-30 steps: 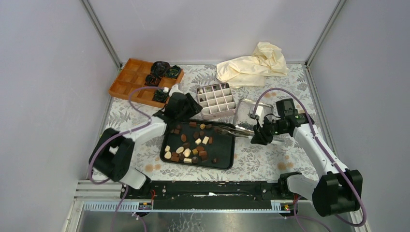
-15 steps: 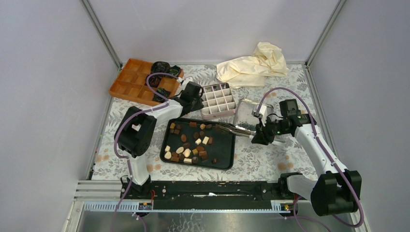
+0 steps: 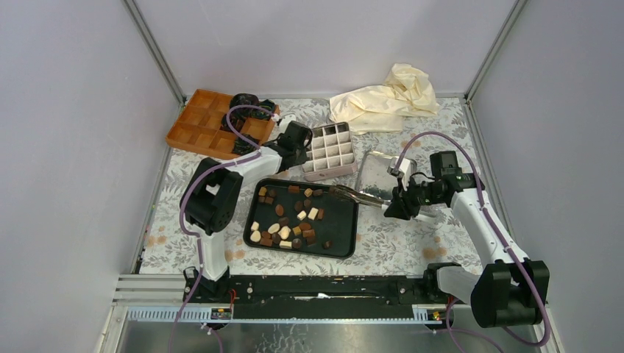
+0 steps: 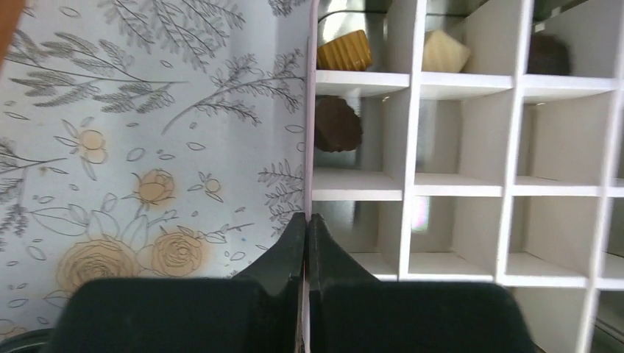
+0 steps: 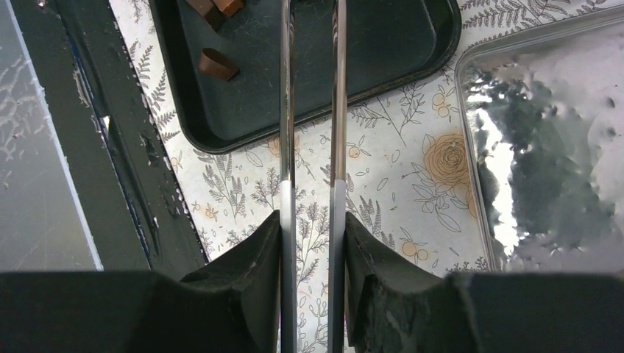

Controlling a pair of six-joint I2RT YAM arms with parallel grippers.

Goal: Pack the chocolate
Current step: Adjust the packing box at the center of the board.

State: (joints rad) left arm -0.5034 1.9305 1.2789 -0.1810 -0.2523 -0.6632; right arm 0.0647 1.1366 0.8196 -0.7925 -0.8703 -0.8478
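Several pieces of chocolate (image 3: 287,220), dark, light brown and cream, lie on a black tray (image 3: 338,250). Behind it stands a white gridded box (image 3: 331,151). A few of its cells hold pieces: a brown one (image 4: 338,123), a ridged tan one (image 4: 344,50) and a cream one (image 4: 444,50). My left gripper (image 3: 303,151) (image 4: 307,220) is shut on the box's thin left wall. My right gripper (image 3: 397,202) (image 5: 312,220) is shut on metal tongs (image 3: 357,195) (image 5: 285,110). The tong tips reach over the tray's right part, with nothing visible between them. One brown piece (image 5: 218,64) lies beside them.
An orange divided tray (image 3: 199,121) with crumpled black-green paper cups (image 3: 243,103) sits at the back left. A shiny metal lid (image 3: 379,173) (image 5: 544,147) lies right of the box. A cream cloth (image 3: 386,99) is bunched at the back.
My left arm moved down at the box's left side, and its jaws closed on the box wall. The right arm with the tongs barely moved.
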